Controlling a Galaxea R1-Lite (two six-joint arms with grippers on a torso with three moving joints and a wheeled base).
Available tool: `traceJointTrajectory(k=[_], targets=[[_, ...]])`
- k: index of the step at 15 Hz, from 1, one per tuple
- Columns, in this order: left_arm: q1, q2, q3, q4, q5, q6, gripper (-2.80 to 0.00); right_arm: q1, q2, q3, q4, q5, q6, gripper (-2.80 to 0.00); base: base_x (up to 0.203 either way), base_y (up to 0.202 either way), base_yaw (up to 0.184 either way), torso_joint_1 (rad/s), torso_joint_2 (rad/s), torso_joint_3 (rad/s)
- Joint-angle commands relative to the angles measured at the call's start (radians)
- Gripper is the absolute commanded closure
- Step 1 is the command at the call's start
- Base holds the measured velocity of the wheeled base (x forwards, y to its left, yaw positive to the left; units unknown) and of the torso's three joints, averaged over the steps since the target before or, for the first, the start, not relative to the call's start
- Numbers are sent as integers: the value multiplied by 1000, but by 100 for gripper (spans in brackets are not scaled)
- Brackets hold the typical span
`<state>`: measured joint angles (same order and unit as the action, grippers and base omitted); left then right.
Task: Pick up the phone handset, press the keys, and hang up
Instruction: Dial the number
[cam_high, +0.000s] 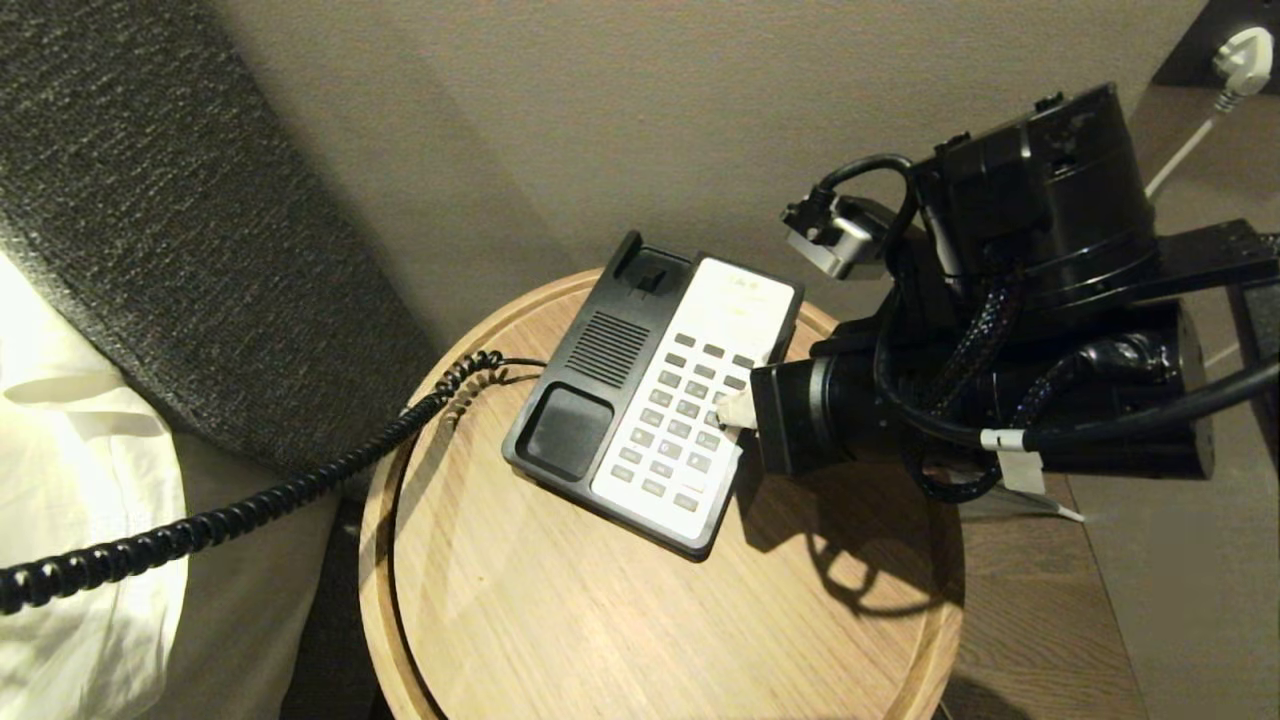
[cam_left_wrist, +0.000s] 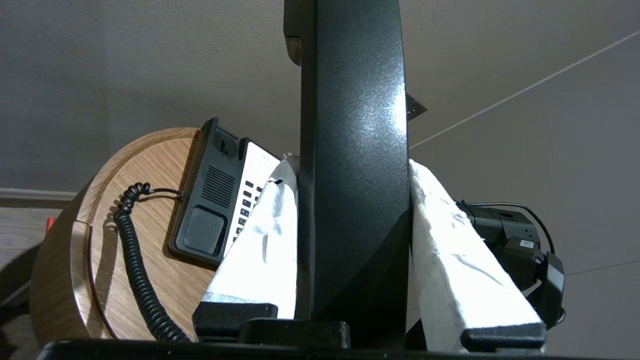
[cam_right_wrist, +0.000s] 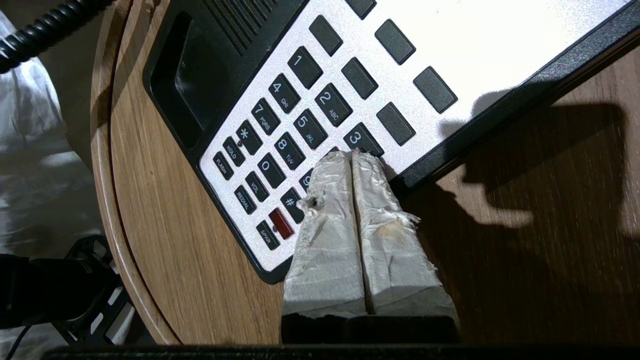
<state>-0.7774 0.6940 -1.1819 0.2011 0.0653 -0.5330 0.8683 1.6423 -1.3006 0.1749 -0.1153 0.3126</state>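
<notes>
Pale oak, round and rimmed, the tabletop (cam_high: 560, 620) carries the phone base (cam_high: 655, 400), with a bed's white pillow (cam_high: 70, 480) and a dark woven headboard (cam_high: 180, 200) off to the robot's left. The base's cradle stands empty. The black coiled cord (cam_high: 250, 500) runs from the base across the tabletop and out past the pillow. The handset (cam_left_wrist: 355, 165) is off the base and out of the head view; the left wrist view shows it upright, pinched between the left gripper's (cam_left_wrist: 350, 175) white-wrapped fingers (cam_left_wrist: 265, 240).

The right gripper (cam_right_wrist: 352, 155) comes in from the robot's right, its two wrapped fingers pressed together into one blunt tip. That tip rests on the keypad (cam_right_wrist: 300, 130), at the key just below the 3, though whether the key is actually pushed down cannot be told.

So the lift looks done and the key-pressing is in hand. Hanging up is left: the handset has yet to go back onto the cradle.
</notes>
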Motion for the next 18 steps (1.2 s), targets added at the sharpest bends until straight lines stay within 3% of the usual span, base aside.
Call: traceJointTrajectory(k=[1, 18], targets=[[0, -4, 1, 1, 1, -4, 0, 1, -4, 2, 2, 0, 2, 0, 0, 0, 0, 0, 0, 0], [1, -26, 27, 1, 2, -5, 0, 1, 24, 64, -4, -26, -21, 0, 0, 0, 0, 0, 0, 0]])
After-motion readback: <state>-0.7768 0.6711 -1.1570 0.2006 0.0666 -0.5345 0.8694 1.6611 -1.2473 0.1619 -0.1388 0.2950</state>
